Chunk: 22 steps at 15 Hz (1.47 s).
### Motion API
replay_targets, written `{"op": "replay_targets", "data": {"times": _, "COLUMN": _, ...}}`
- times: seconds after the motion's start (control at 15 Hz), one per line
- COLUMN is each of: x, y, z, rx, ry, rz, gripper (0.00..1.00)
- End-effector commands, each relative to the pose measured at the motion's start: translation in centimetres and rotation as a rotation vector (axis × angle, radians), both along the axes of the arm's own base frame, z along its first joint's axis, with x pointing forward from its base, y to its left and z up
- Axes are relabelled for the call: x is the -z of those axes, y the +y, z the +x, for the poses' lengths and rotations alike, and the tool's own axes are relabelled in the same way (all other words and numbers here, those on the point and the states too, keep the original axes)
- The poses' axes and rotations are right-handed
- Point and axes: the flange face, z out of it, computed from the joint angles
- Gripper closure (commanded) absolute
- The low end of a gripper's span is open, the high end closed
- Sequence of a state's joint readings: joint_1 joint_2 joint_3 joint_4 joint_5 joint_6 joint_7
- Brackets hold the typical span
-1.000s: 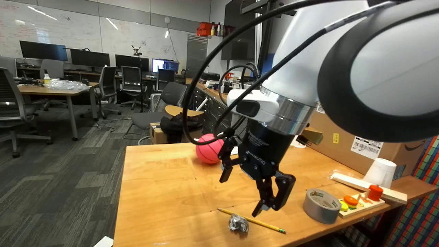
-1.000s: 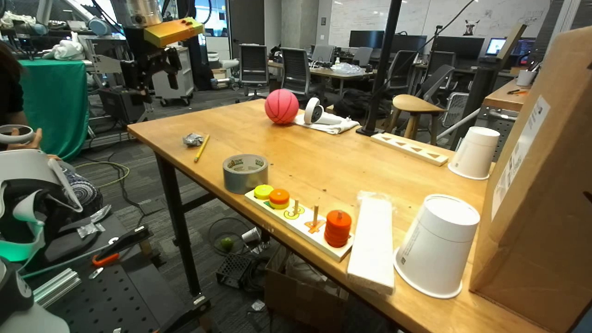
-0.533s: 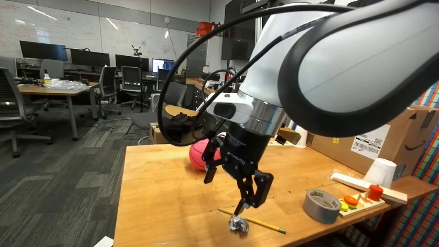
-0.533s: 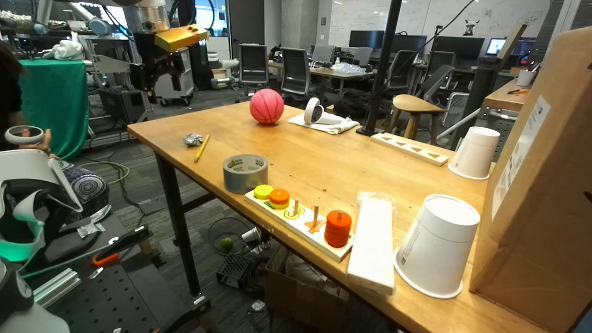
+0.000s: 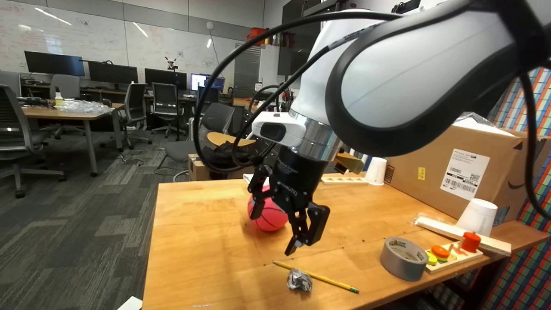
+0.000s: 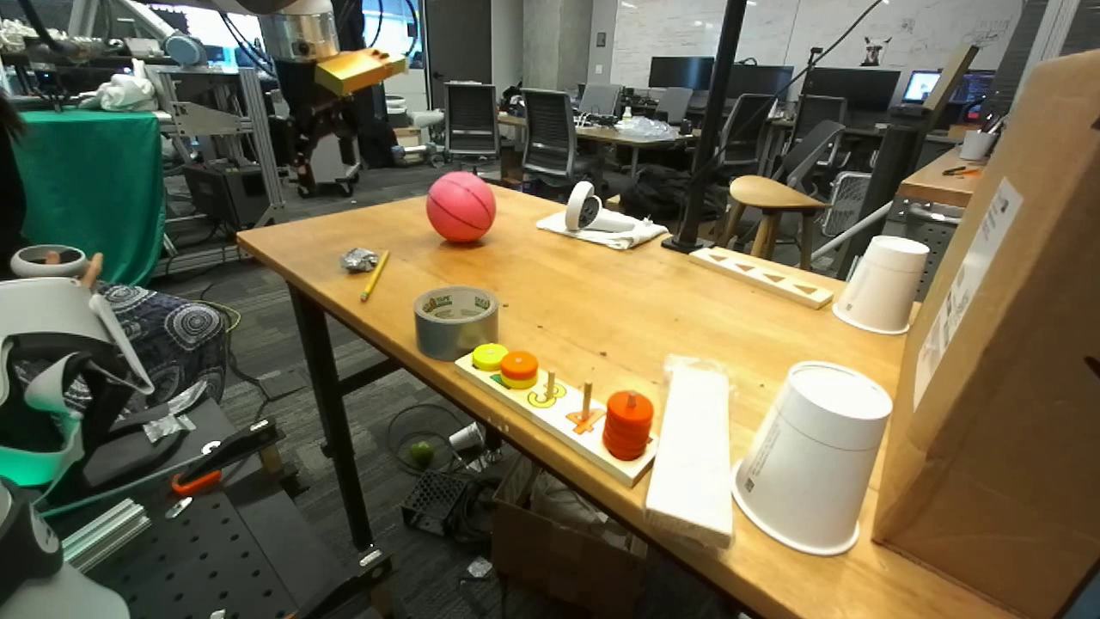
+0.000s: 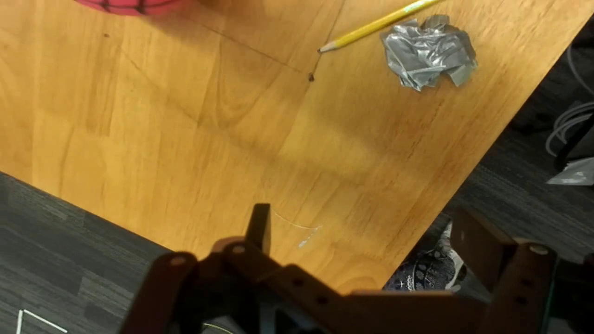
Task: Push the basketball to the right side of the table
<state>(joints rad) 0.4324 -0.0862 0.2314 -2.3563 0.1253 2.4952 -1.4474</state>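
Basketball [image 6: 461,206]: pretty bright pink, skinny dark seams, upper middle in an exterior view
Pincer [image 7: 364,236]: spread wide, bottom of the wrist view

On the light-brown wooden table [image 6: 619,309] I count: upturned white paper cups [image 6: 812,460] [image 6: 883,284], 2; round pink basketball [image 6: 461,207], 1; yellow wooden pencil [image 6: 375,276], 1; crumpled silver wad [image 6: 358,260], 1; round grey tape roll [image 6: 456,334], 1; pale wooden pegboard [image 6: 565,413], 1.

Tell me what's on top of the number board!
Rings in yellow, orange and red, plus bare pegs at 3 and 4. The number board is covered where rings sit.
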Motion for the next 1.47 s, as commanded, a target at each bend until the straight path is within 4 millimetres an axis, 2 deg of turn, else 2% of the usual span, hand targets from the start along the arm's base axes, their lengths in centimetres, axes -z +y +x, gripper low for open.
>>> {"op": "replay_targets", "data": {"times": 0.0, "x": -0.8, "y": -1.4, "z": 3.1, "rx": 0.036, "ry": 0.0, "rz": -0.006, "gripper": 0.0}}
{"op": "replay_targets", "data": {"times": 0.2, "x": -0.2, "y": -3.4, "z": 6.0, "rx": 0.108, "ry": 0.03, "rz": -0.011, "gripper": 0.0}}
{"op": "replay_targets", "data": {"times": 0.33, "x": 0.3, "y": -3.8, "z": 8.0, "rx": 0.141, "ry": 0.047, "rz": -0.006, "gripper": 0.0}}
{"op": "replay_targets", "data": {"times": 0.47, "x": 0.6, "y": -3.3, "z": 9.8, "rx": 0.15, "ry": 0.058, "rz": 0.006, "gripper": 0.0}}
{"op": "replay_targets", "data": {"times": 0.67, "x": 1.2, "y": -1.4, "z": 12.3, "rx": 0.136, "ry": 0.076, "rz": 0.016, "gripper": 0.0}}
{"op": "replay_targets", "data": {"times": 0.8, "x": 2.3, "y": -0.3, "z": 14.0, "rx": 0.131, "ry": 0.106, "rz": 0.01, "gripper": 0.0}}
{"op": "replay_targets", "data": {"times": 1.0, "x": 4.0, "y": 0.3, "z": 16.8, "rx": 0.14, "ry": 0.142, "rz": -0.007, "gripper": 0.0}}
{"op": "replay_targets", "data": {"times": 1.2, "x": 4.6, "y": 0.9, "z": 19.0, "rx": 0.139, "ry": 0.147, "rz": -0.006, "gripper": 0.0}}
{"op": "replay_targets", "data": {"times": 1.4, "x": 5.0, "y": 1.5, "z": 20.5, "rx": 0.134, "ry": 0.145, "rz": -0.012, "gripper": 0.0}}
